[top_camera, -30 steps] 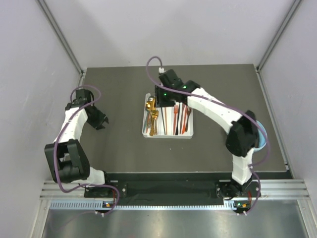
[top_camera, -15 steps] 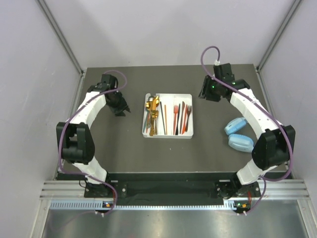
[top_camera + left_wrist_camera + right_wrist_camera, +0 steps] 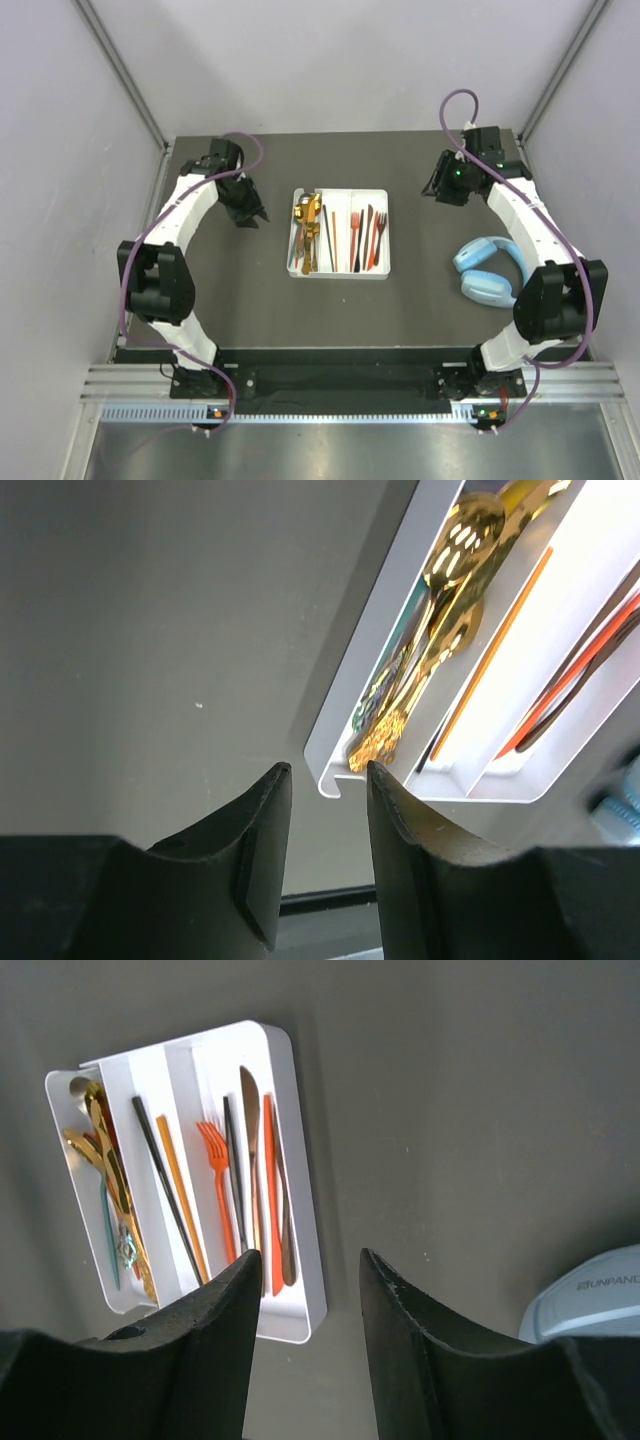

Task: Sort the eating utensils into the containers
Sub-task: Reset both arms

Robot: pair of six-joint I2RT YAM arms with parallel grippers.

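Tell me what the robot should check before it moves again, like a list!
1. Left gripper empty: ok, jaws apart, nothing between.
2. Right gripper empty: ok, jaws apart, nothing between.
3. No utensils loose on the table: ok, all that show lie in the tray.
4. Kinds kept apart: cannot tell. The sticks share the middle slot, but the gold pile in the left slot overlaps.
5. Headphones apart from the tray: ok, on the table to its right.
6. Arms off the tray: ok, one out to each side.
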